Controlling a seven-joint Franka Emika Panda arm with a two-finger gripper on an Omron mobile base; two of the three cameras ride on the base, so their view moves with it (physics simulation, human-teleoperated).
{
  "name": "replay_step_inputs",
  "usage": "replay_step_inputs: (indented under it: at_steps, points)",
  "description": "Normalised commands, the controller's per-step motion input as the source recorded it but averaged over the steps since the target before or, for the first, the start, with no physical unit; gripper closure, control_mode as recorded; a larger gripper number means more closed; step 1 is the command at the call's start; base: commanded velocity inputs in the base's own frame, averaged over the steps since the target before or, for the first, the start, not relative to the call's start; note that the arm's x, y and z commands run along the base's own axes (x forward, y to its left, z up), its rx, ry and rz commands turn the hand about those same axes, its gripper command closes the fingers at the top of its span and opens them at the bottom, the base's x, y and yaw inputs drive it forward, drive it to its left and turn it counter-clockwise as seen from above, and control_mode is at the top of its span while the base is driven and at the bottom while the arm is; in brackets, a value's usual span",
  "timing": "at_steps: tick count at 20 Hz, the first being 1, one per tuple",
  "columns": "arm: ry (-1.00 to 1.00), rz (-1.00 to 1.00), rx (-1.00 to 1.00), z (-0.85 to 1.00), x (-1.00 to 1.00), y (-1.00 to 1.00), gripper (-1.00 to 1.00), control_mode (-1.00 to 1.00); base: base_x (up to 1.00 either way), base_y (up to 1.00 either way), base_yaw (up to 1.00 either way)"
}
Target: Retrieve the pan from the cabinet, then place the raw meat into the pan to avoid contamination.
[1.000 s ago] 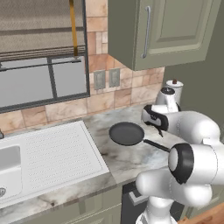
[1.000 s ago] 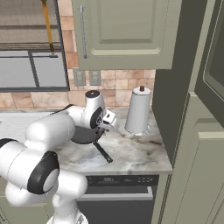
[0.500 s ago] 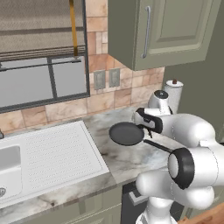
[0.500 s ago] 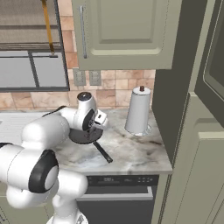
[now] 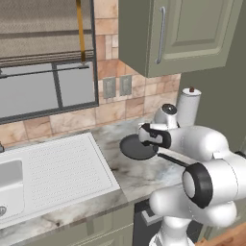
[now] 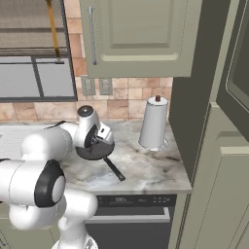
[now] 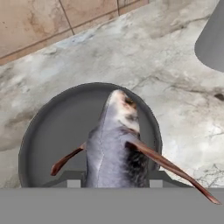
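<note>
The pan (image 7: 48, 131) is a round dark frying pan on the marble counter, right under my hand, with its thin black handle (image 6: 114, 169) pointing toward the counter's front. The pan (image 5: 134, 148) sits between the drainboard and the paper-towel roll. My gripper (image 7: 111, 181) is shut on the raw meat (image 7: 116, 144), a grey-brown fish with reddish fins that hangs nose-first over the pan's middle. Seen from the base, the gripper (image 5: 146, 137) hovers low above the pan (image 6: 95, 153). At the right stands the tall sage-green cabinet (image 6: 194, 112).
A white paper-towel roll (image 6: 153, 124) stands on the counter right of the pan, close to the tall unit. The drainboard (image 5: 62, 163) and sink (image 5: 7, 180) lie to the left. A green wall cabinet (image 5: 178, 33) hangs overhead. The dishwasher front (image 6: 131, 206) is below the counter.
My hand has swung left, away from the paper-towel roll, and now sits over the middle of the pan with the fish still held. The pan has not moved.
</note>
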Motion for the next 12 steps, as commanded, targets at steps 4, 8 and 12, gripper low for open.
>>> replay_step_inputs:
  at_steps: [4,8,12]
  points:
    - [-0.04,0.0,0.0,-0.11,0.27,0.18,1.0,-1.0,0.0,0.0,0.0]
    - [-0.03,0.0,0.0,-0.1,0.26,0.08,1.0,-1.0,0.0,0.0,0.0]
    - [-0.01,0.0,0.0,-0.21,0.22,0.09,1.0,-1.0,0.0,0.0,0.0]
